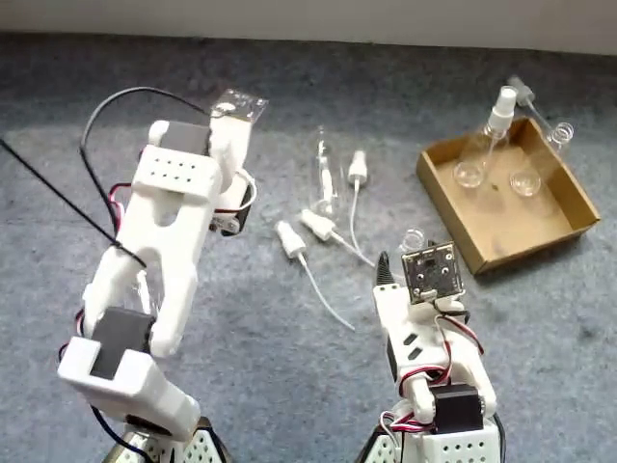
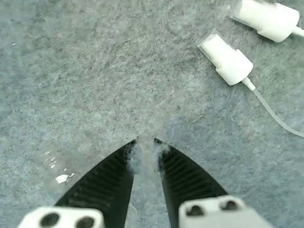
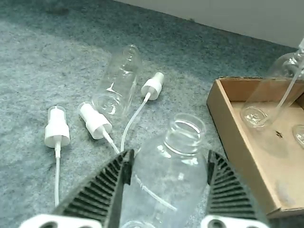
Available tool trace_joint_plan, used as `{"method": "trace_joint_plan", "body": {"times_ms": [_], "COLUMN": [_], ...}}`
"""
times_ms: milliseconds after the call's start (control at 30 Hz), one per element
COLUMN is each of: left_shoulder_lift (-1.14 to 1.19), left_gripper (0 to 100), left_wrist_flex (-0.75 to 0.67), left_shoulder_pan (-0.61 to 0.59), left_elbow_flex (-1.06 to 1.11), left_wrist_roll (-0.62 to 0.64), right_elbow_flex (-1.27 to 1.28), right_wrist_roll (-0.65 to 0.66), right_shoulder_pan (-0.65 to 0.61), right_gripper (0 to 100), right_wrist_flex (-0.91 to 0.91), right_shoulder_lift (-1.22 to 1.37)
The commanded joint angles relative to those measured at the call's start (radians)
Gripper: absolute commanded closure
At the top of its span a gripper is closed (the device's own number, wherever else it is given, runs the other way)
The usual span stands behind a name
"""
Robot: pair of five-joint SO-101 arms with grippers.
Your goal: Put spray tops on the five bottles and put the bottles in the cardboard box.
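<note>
My right gripper is shut on a clear bottle with an open neck and no top, held just left of the cardboard box. Two clear bottles stand in the box, one with a spray top. Another clear bottle lies on the carpet. Three loose spray tops lie near it. My left gripper hovers over bare carpet, barely open with nothing between its fingers, left of two tops.
A clear bottle lies beside my left gripper's finger, mostly under the arm. Long dip tubes trail from the loose tops across the carpet between the arms. One more spray top lies at the box's far corner. A pale wall runs along the back.
</note>
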Motion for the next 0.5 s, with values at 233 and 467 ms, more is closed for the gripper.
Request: {"method": "trace_joint_plan", "body": {"times_ms": [233, 467], "left_shoulder_lift": [0.349, 0.466], "left_gripper": [98, 77], "left_wrist_flex": [0.014, 0.015], "left_shoulder_pan": [0.122, 0.176], "left_elbow_flex": [-0.344, -0.437], "left_wrist_roll": [0.491, 0.750], "right_elbow_flex": [-0.007, -0.007], "right_wrist_roll": [0.006, 0.006], "right_shoulder_pan": [0.013, 0.013], "right_gripper": [83.5, 83.5], "right_wrist_flex": [-0.025, -0.024], "right_shoulder_lift": [-0.013, -0.013]}}
